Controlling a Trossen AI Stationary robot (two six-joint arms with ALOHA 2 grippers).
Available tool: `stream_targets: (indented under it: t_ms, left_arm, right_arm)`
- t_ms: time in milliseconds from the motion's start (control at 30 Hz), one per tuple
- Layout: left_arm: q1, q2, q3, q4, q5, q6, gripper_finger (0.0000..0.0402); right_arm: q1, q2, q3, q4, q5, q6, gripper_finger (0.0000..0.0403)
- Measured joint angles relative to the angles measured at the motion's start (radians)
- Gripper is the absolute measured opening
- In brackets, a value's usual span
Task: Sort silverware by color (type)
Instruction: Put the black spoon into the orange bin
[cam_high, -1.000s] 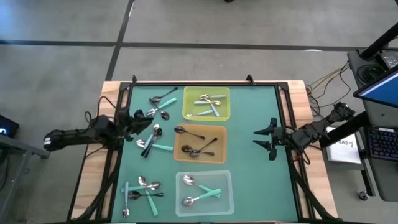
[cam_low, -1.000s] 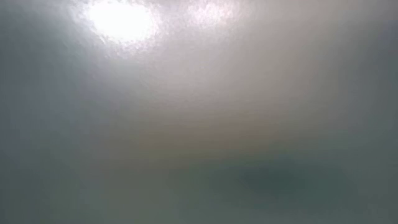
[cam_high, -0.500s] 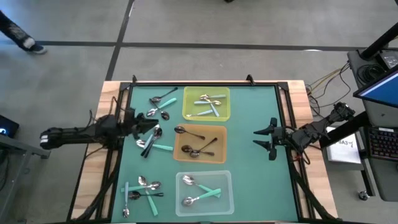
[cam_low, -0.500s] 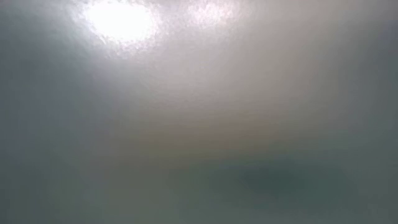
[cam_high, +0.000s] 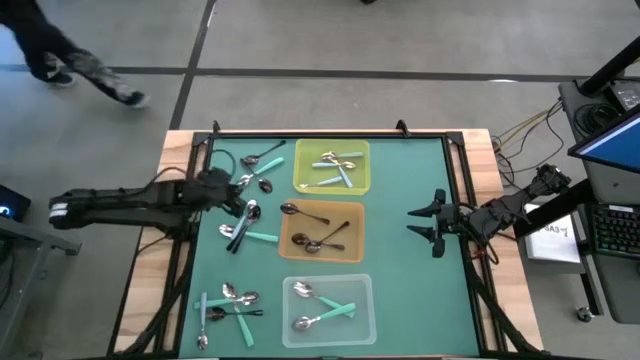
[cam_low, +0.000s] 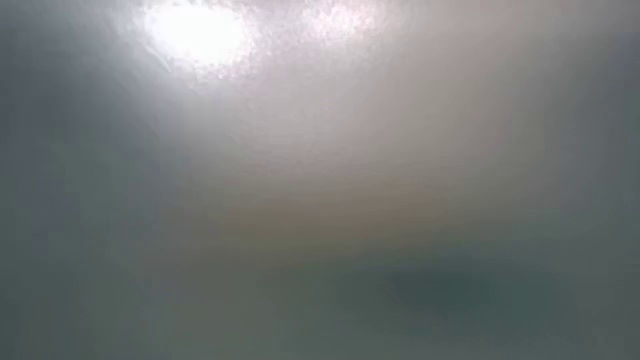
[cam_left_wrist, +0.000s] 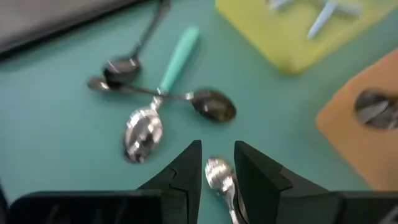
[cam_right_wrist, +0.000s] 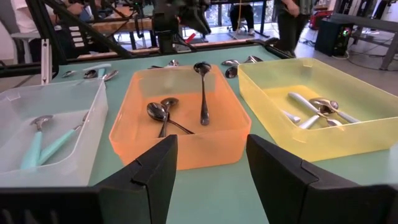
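Loose spoons lie in three clusters on the green mat's left half: a far cluster (cam_high: 257, 166), a middle one (cam_high: 243, 226) and a near one (cam_high: 226, 300). Each mixes shiny, teal-handled and dark spoons. My left gripper (cam_high: 238, 203) (cam_left_wrist: 217, 148) is well above the middle cluster, open by a narrow gap, with a shiny spoon's bowl (cam_left_wrist: 217, 173) well below its fingers. A teal-handled spoon (cam_left_wrist: 177, 56) and a dark spoon (cam_left_wrist: 214, 106) lie just beyond it. My right gripper (cam_high: 415, 222) (cam_right_wrist: 211, 149) waits open at the mat's right side, facing the trays. My left gripper comes slanting down from the table's left, its fingers still well above the shiny spoon's bowl (cam_left_wrist: 219, 177). The fingers do not touch it. The spoon lies flat on the mat.
Three trays run down the mat's middle: yellow (cam_high: 360, 185) far with shiny spoons, orange (cam_high: 352, 255) with dark spoons, clear (cam_high: 366, 335) near with teal-handled ones. A black frame (cam_high: 330, 133) edges the mat. Bare mat lies to the right of the trays. The low view shows only haze.
My left gripper has moved down toward the middle spoon cluster. A person walks across the floor beyond the table's far left corner.
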Motion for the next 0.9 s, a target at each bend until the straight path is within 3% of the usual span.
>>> stream_targets:
  t_ms: [233, 400, 567, 700, 900]
  left_arm:
    - [0.097, 0.278, 0.005, 0.212, 0.158, -0.068, 0.0076]
    - [0.185, 0.438, 0.09, 0.336, 0.176, -0.143, 0.0076]
    - [0.277, 0.594, 0.201, 0.336, 0.181, -0.134, 0.0076]
    - [0.329, 0.712, 0.279, 0.325, 0.269, -0.132, 0.0076]
    - [0.326, 0.797, 0.375, 0.138, 0.299, -0.111, 0.0076]
  right_arm:
    - [0.0, 0.0, 0.0, 0.0, 0.0, 0.0, 0.0185]
    - [0.0, 0.0, 0.0, 0.0, 0.0, 0.0, 0.0185]
    - [0.0, 0.0, 0.0, 0.0, 0.0, 0.0, 0.0185]
    - [0.0, 0.0, 0.0, 0.0, 0.0, 0.0, 0.0185]
    - [0.0, 0.0, 0.0, 0.0, 0.0, 0.0, 0.0185]
